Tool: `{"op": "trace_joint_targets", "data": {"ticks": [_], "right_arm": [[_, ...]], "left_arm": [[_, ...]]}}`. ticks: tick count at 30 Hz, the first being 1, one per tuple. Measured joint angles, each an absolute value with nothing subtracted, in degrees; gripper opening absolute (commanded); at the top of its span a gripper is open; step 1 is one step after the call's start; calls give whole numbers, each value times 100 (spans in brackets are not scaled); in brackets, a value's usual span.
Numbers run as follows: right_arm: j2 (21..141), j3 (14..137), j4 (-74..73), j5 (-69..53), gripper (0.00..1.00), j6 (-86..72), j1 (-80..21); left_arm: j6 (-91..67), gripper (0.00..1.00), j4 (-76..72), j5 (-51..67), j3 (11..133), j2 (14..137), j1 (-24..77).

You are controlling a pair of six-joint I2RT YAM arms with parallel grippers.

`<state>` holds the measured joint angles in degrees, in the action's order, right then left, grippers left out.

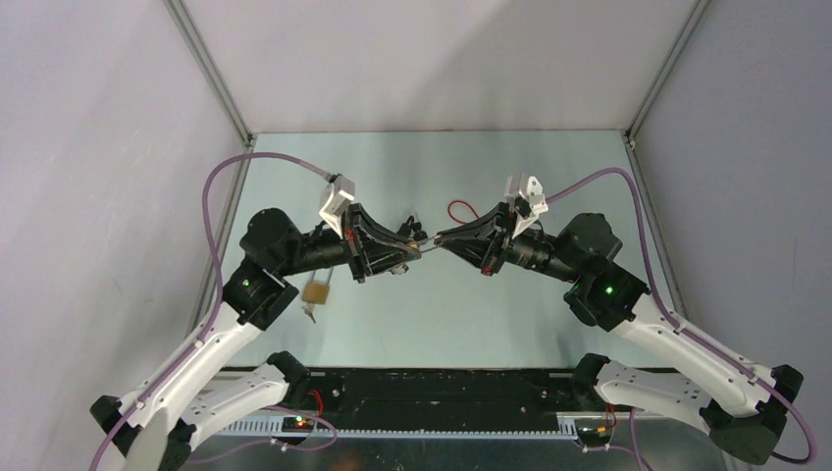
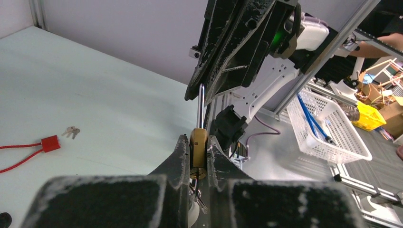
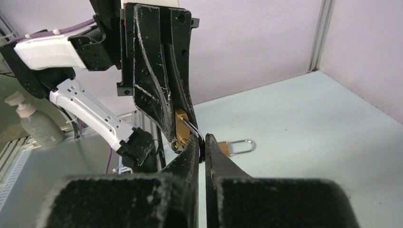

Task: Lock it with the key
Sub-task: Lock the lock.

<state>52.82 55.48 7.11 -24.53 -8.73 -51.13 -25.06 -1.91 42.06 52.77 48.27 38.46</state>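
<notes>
My left gripper (image 1: pixel 408 246) (image 2: pixel 198 145) is shut on the brass body of a padlock (image 2: pixel 198 142), held above the table's middle. The padlock also shows in the right wrist view (image 3: pixel 181 124). Its steel shackle (image 2: pixel 201 107) points at my right gripper (image 1: pixel 439 237) (image 3: pixel 203 142), which is shut on the shackle's bend (image 3: pixel 195 129). A key (image 2: pixel 198 192) with a small ring hangs from the lock's underside between the left fingers. The two grippers meet tip to tip.
A second brass padlock (image 1: pixel 316 291) (image 3: pixel 235 146) lies on the table near the left arm. A red cord with a red tag (image 2: pixel 50 142) and spare keys (image 2: pixel 71 131) lies at the far middle (image 1: pixel 461 209). A white basket (image 2: pixel 328 128) stands off the table.
</notes>
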Motion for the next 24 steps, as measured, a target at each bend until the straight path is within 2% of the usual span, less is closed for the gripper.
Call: {"op": "trace_joint_targets", "data": {"ticks": [6, 10, 15, 21, 24], "right_arm": [[5297, 5548, 919, -2121, 1, -945, -5133], [5273, 5500, 891, -2252, 16, -1433, -4790], [5085, 5129, 875, -2683, 54, -2296, -4187], [4635, 4716, 991, -2910, 78, -2895, -3929], [4543, 4591, 1341, -2941, 83, -3151, -3924]], "left_arm": [[-2648, 0, -215, 4003, 5404, 4921, 3846], [-2720, 0, -261, 3771, 5402, 4987, 3852], [-2816, 0, -377, 3616, 5159, 4998, 3645], [-2963, 0, -432, 3607, 5057, 4982, 3347], [-3037, 0, -508, 3660, 5057, 4982, 3345]]}}
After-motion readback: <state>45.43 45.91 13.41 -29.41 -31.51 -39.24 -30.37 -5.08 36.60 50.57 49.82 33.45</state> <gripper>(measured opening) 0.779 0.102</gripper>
